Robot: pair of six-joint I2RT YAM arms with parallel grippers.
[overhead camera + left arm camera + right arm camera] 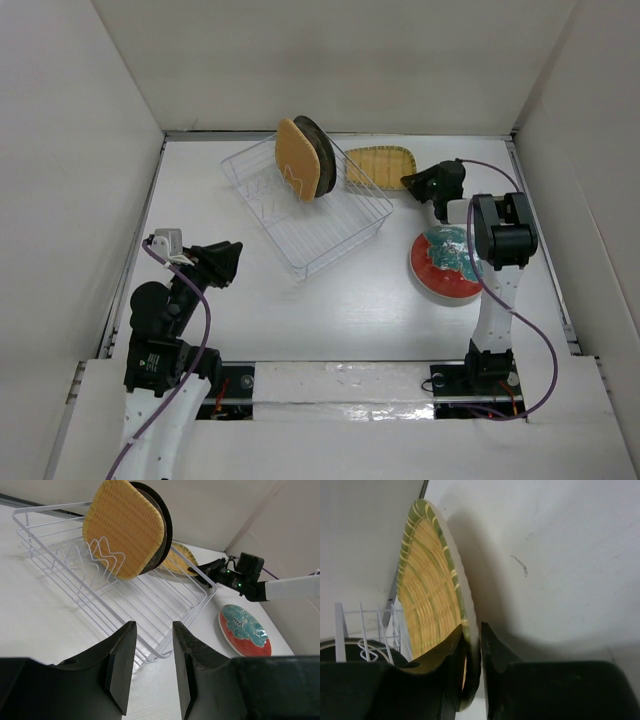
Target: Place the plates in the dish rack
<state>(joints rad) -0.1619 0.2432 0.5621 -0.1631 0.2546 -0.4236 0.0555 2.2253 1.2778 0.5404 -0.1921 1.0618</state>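
Observation:
The white wire dish rack point(330, 235) stands mid-table. The orange plate point(296, 160) and the dark grey plate point(320, 155) stand upright in its far corner, side by side. The yellow ribbed oblong plate point(376, 166) is just right of the rack. My right gripper point(411, 182) is shut on its rim, one finger on each face point(472, 627), and the plate point(427, 595) looks tilted off the table. The red-rimmed teal plate point(445, 264) lies flat beside the right arm. My left gripper point(230, 262) is open and empty, left of the rack point(125, 592). I cannot make out the cream plate.
White walls enclose the table on the left, back and right. The right arm's links point(503, 235) hang over the teal plate's right edge. The rack's prongs point(100, 555) in front of the orange plate point(122, 527) hold nothing.

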